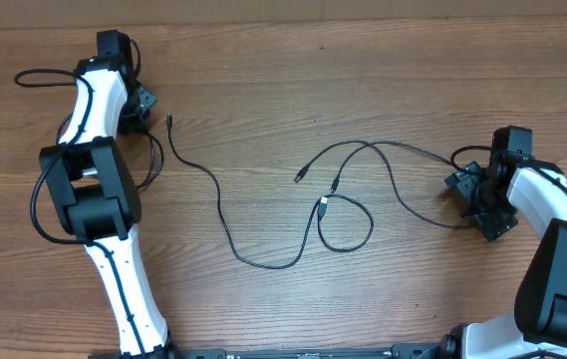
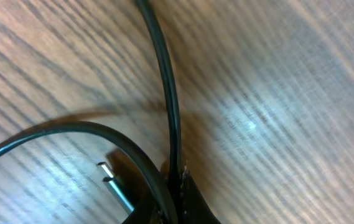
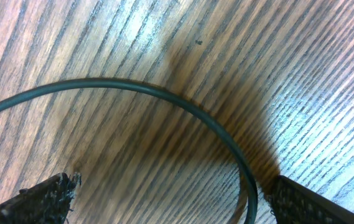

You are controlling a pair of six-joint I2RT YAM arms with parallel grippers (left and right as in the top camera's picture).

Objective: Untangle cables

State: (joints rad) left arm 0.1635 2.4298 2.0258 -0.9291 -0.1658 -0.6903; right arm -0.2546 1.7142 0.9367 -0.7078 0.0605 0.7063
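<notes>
My left gripper [image 2: 178,198] is clamped on the cables [image 2: 170,93]. My right gripper [image 3: 170,202] stands jaws apart, the cable arc [image 3: 133,86] crosswise just ahead.

Brown wood-grain table [image 1: 363,80] w/ soft glare.

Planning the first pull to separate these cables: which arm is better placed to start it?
Left. The left gripper is shut on a cable, so it could probably pull at once. The right gripper stands open over a cable arc, gripping nothing.
</notes>
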